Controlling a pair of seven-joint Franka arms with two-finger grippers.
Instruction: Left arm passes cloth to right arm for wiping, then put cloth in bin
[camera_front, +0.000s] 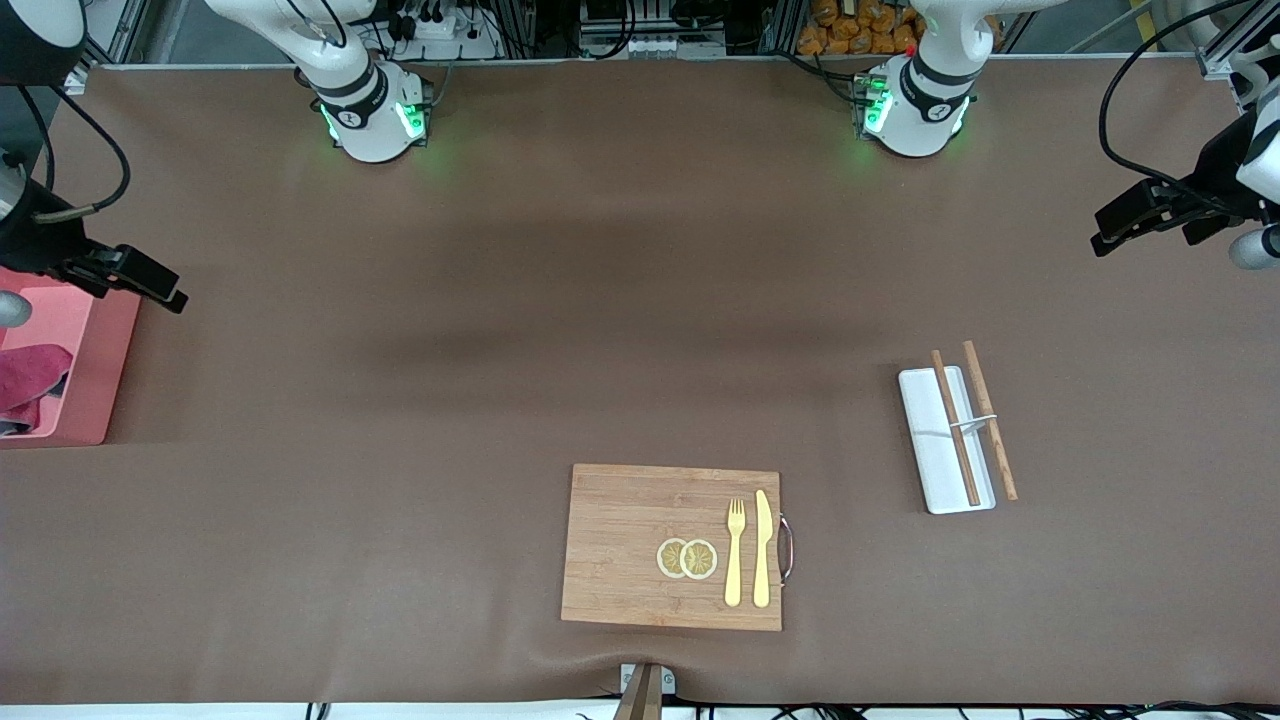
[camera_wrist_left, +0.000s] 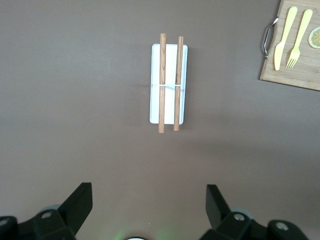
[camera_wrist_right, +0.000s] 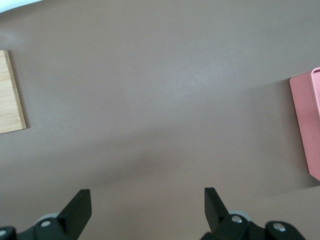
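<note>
The small crimson-pink terry cloth lies crumpled inside the salmon-pink rectangular plastic bin, which sits at the right arm's end of the brown table. One cloth, one bin.

The right gripper hangs in the air over the table just beside the bin's rim, empty; in the right wrist view its two black fingers stand wide apart with only bare tabletop between them, and a wall of the bin shows at the edge.

The left gripper hangs over the left arm's end of the table, well apart from everything else. Its two fingers are spread wide too, holding nothing.

On the table nearer the front camera than the left gripper lies one white rectangular tray. Two wooden sticks lie lengthwise across it, side by side, joined by a thin pale band at their middle; one rests on the tray, the other along its edge toward the left arm's end.

Nearest the front camera, about mid-table, sits one wooden cutting board with a metal handle on the side toward the tray. On the board: two round lemon slices, overlapping each other, then one yellow fork and one yellow knife lying parallel just beside them, close to the handle.
</note>
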